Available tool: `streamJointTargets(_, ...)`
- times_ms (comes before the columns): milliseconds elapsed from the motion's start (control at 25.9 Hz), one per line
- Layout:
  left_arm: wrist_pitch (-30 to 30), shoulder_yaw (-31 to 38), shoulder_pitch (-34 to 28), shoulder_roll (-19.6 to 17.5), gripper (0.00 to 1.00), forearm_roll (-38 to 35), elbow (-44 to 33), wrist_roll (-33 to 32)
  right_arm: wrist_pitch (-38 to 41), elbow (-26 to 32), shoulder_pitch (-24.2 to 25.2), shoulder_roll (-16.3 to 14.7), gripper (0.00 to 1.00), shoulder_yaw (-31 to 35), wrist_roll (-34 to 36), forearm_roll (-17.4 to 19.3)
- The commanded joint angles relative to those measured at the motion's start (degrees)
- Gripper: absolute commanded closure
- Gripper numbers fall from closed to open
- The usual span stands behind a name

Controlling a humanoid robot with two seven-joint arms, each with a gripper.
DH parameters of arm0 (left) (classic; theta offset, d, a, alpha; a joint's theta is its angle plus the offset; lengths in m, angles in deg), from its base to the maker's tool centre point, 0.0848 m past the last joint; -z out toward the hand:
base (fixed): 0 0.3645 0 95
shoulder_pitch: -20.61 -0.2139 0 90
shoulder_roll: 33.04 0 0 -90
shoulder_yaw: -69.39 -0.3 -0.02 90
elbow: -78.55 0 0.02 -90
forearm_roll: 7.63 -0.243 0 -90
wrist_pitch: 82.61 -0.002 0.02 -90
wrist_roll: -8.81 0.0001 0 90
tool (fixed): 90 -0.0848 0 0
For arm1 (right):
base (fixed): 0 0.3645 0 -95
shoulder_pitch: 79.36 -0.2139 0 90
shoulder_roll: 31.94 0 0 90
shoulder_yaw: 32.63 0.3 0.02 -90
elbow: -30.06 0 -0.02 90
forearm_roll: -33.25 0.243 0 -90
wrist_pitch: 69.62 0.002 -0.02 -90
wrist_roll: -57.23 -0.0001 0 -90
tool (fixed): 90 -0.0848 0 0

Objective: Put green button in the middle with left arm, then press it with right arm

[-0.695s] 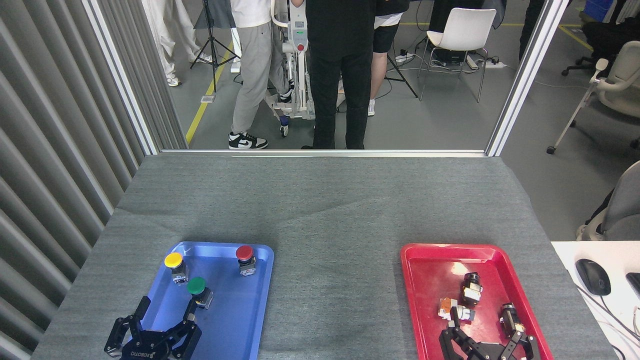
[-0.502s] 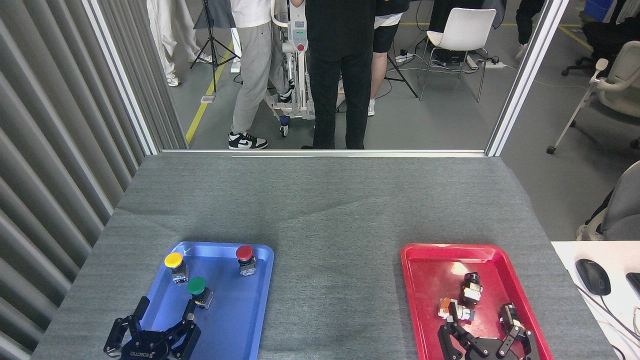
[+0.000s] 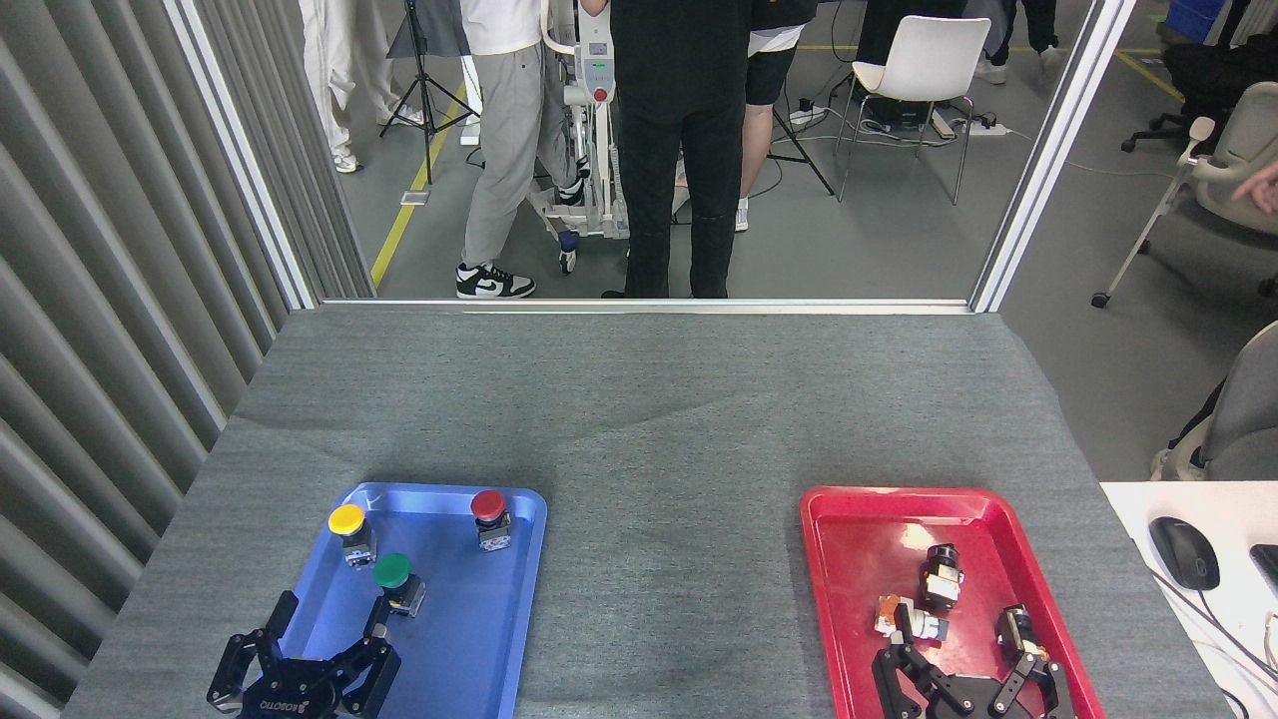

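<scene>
Left gripper (image 3: 329,624) hangs low over the near end of the blue tray (image 3: 469,649), its dark fingers spread apart and holding nothing; one fingertip reaches up to just beside the green button (image 3: 395,578), though whether it touches the base is too fine to tell.

That button stands upright inside the blue tray, a round green cap on a small grey-silver block. It looks light, rigid and compact, so it should lift easily, but the domed cap is probably smooth and would slip or depress under a squeeze. The squared base looks like the better place to grip, with the fingers closing on its opposite flat sides below the cap. Being small and top-heavy, it could tip if nudged from one side only.

Nearby in the same tray stand a yellow button (image 3: 349,532), just beyond and to the left, and a red button (image 3: 490,517), farther off to the right; both are clear of the green one. Between the blue tray and the red tray (image 3: 849,559) lies the middle (image 3: 669,559), plain grey cloth, the spot for setting down.

Over the red tray's near end the right gripper (image 3: 968,654) waits, fingers also spread, flanked by small dark parts (image 3: 941,576) lying in that tray.
</scene>
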State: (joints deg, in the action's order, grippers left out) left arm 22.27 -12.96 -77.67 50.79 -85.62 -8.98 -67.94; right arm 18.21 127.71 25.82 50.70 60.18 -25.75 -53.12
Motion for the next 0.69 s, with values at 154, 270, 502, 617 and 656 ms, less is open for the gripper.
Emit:
streamJointTargets(154, 0.1, -0.2, 0.2, 0.1, 0.01, 0.0, 0.4, 0.0, -0.3, 0.9, 0.5, 0.8, 0.01, 0.1, -0.2, -0.1)
streamJointTargets(270, 0.1, -0.2, 0.4, 0.1, 0.01, 0.0, 0.5, -0.1, -0.2, 0.5, 0.4, 0.2, 0.00, 0.7, -0.2, -0.1)
streamJointTargets(502, 0.1, -0.4, 0.6, 0.2, 0.01, 0.0, 0.8, -0.1, -0.2, 0.8, 0.5, 0.7, 0.00, 0.5, -0.2, -0.2)
streamJointTargets(617, 0.7, -0.4, 0.6, 0.1, 0.01, -0.1, 1.1, 0.1, -0.2, 0.8, 0.3, 0.6, 0.01, 0.5, -0.2, -0.3)
streamJointTargets(656, 0.7, -0.5, 0.6, 0.0, 0.01, -0.1, 1.1, 0.1, -0.2, 0.8, 0.2, 0.6, 0.00, 0.5, -0.2, -0.3)
